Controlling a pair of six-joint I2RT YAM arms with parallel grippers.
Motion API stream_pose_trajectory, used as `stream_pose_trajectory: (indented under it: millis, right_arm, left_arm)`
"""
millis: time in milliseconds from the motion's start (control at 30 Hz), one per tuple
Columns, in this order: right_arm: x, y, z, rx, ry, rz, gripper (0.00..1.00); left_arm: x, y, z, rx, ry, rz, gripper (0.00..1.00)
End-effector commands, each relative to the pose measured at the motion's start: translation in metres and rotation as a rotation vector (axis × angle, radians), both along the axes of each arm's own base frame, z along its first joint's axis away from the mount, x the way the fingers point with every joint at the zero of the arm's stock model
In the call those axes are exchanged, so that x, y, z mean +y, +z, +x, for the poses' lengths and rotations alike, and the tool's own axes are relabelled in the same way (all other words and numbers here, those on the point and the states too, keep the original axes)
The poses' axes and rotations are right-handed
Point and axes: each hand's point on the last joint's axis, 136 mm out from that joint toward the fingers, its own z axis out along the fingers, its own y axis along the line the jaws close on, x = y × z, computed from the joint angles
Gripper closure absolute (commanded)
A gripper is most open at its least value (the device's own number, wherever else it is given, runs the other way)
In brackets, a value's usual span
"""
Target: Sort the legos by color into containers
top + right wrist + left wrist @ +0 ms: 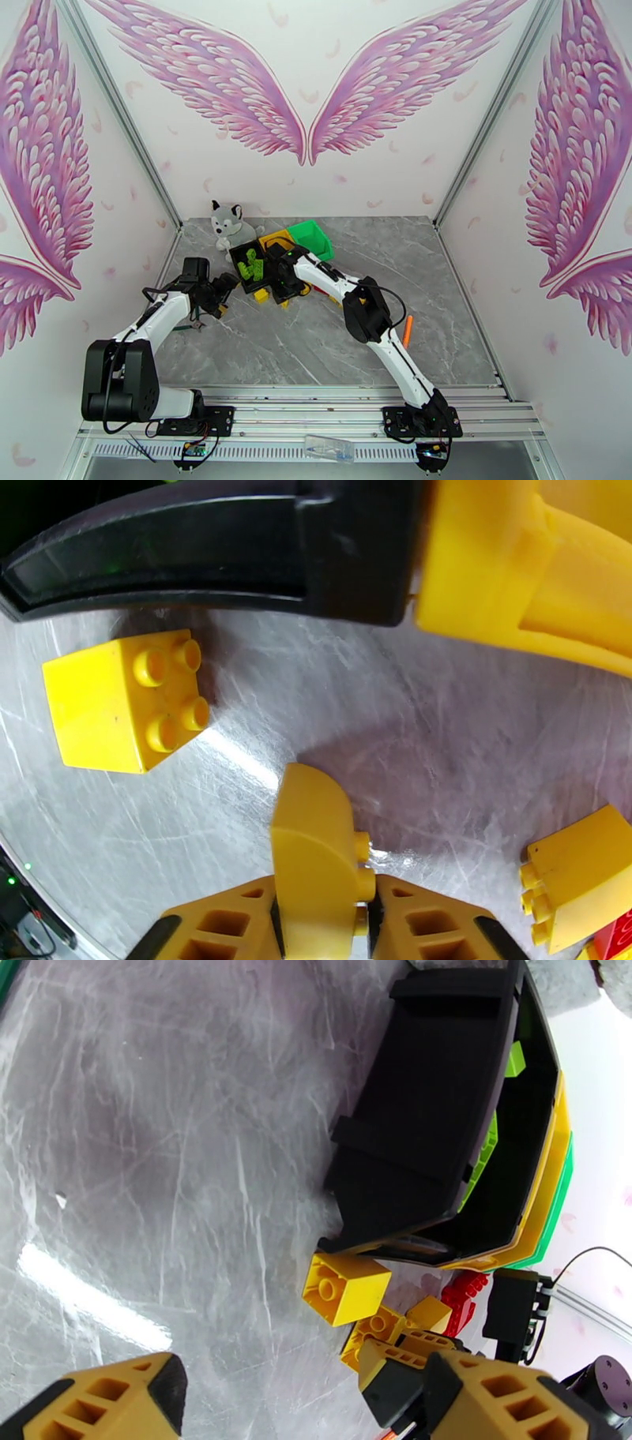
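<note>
black bin (235,254) x1; yellow bin (276,237) x1; green bin (314,238) x1; plush husky (229,223) x1; orange stick (408,331) x1; yellow brick (118,701) x3 at right wrist; green bricks (251,267) clumped, uncountable

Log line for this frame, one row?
right gripper: shut on yellow lego | left gripper: open, empty | black bin: holds green legos

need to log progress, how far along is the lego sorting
Done: light green bricks lie in the black bin. In hand: the right gripper is shut on a yellow brick. Still to do: loose yellow bricks and red bricks on the table.
</note>
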Motion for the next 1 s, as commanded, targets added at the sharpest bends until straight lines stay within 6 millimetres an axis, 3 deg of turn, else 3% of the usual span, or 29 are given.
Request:
stream_pose_trajectory:
  millis: [0,233,367,567,800,967]
  right_arm:
    - [0.005,0.017,0.002,-0.018,-0.012,0.042,0.75]
    - [-0.009,0.069,0.014,-0.028,-0.131,0.200,0.77]
    - [-0.021,0.089,0.031,-0.012,-0.213,0.276,0.77]
    - [-0.028,0.099,0.078,0.040,-0.385,0.406,0.70]
    - [-0.015,0.104,0.128,0.104,-0.515,0.596,0.68]
    - [-0.009,0.107,0.143,0.125,-0.553,0.664,0.46]
  left_arm:
    - [-0.018,0.017,0.014,-0.043,-0.077,0.006,0.18]
    - [-0.065,0.036,0.041,-0.110,-0.177,-0.029,0.19]
    - [-0.076,0.046,0.059,-0.146,-0.166,-0.067,0.19]
    - [-0.086,0.062,0.090,-0.186,-0.175,-0.090,0.19]
    - [-0.092,0.085,0.114,-0.227,-0.205,-0.072,0.20]
    - [-0.089,0.082,0.108,-0.195,-0.246,-0.012,0.20]
